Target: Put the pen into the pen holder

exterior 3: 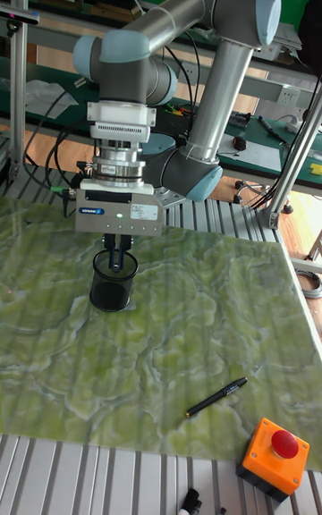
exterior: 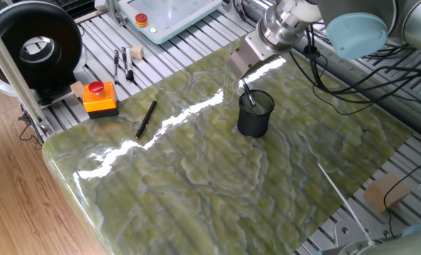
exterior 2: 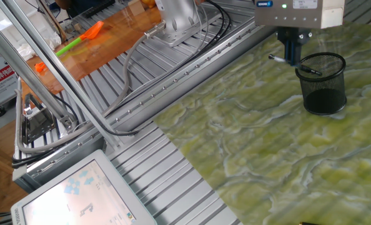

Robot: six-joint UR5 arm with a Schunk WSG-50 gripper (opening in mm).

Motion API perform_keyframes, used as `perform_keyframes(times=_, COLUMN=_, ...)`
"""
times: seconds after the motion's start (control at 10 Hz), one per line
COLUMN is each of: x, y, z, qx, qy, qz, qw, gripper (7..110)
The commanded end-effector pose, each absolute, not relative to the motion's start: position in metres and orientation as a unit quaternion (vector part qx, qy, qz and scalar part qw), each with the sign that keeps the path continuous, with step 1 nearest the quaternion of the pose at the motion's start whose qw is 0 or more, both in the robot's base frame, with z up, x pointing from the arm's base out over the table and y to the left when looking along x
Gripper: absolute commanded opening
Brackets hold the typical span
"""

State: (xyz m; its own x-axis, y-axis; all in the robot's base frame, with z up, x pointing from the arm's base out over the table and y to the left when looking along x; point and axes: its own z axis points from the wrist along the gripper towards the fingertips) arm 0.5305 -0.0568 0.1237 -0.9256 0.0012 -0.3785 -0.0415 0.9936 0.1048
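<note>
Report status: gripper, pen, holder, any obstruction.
Gripper shut on pen, low over the holder's rim. Pen tilted, tip inside pen holder, not released. Black pen lies apart on the table; nothing blocking.
</note>
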Motion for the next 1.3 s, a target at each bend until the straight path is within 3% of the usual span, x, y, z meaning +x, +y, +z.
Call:
perform_keyframes(times=0.0, x=0.526, y=-0.053, z=0.118, qx=-0.001, qy=0.981, qz=0.066, qw=0.18, gripper=7)
perform_keyframes(times=0.7, x=0.53, y=-0.055, z=0.087, qx=-0.007, qy=0.981, qz=0.067, qw=0.18, gripper=7)
perform_keyframes(times=1.2, x=0.52, y=-0.047, z=0.097, qx=0.002, qy=0.982, qz=0.076, qw=0.17, gripper=7)
